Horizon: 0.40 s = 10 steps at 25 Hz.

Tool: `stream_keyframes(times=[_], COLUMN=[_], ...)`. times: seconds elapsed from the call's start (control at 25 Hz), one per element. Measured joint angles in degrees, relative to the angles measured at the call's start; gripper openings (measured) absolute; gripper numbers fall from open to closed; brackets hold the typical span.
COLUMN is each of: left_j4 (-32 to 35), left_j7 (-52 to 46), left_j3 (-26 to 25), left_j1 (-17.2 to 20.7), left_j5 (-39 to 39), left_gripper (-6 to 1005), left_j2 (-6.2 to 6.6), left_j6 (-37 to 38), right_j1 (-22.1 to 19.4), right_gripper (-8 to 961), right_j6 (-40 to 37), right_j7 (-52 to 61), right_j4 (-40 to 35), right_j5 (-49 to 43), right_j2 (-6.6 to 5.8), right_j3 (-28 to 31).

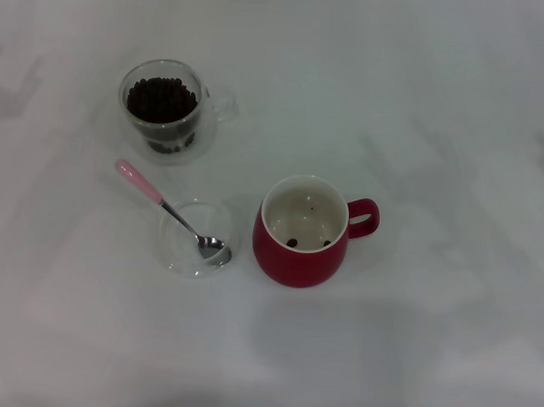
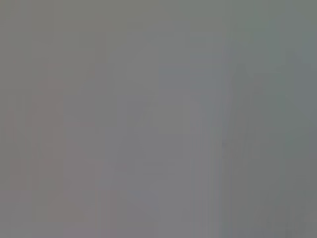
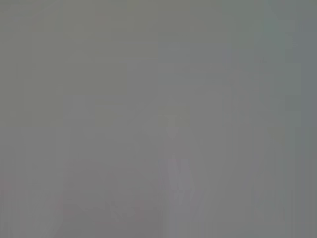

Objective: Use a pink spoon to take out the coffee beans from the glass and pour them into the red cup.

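Observation:
In the head view the clear double-walled glass (image 1: 167, 116) stands at the back left with a heap of dark coffee beans (image 1: 161, 99) inside. The pink spoon (image 1: 167, 210) lies with its metal bowl in a shallow clear glass dish and its pink handle pointing back left over the rim. The red cup (image 1: 302, 232) stands to the right of the dish, handle to the right, with a few beans (image 1: 293, 242) on its cream bottom. Neither gripper shows in any view. Both wrist views are a plain grey blank.
The shallow round clear glass dish (image 1: 180, 253) sits just left of the red cup on the white table (image 1: 447, 340). Nothing else stands on the table.

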Motion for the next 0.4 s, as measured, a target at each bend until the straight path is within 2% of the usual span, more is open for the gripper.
stream_keyframes(times=[0.4], left_j4=[-3.81], left_j7=[4.54], left_j3=[-0.07], left_j1=[0.32], left_j5=[-9.51], left_gripper=[602], left_j2=[-0.14], left_j6=[-0.90], right_j1=[-0.71], right_gripper=[766], right_j6=[2.79], right_j7=[-7.22], right_j4=[0.13], right_j5=[0.49], right_j2=[-0.07], right_j3=[1.25])
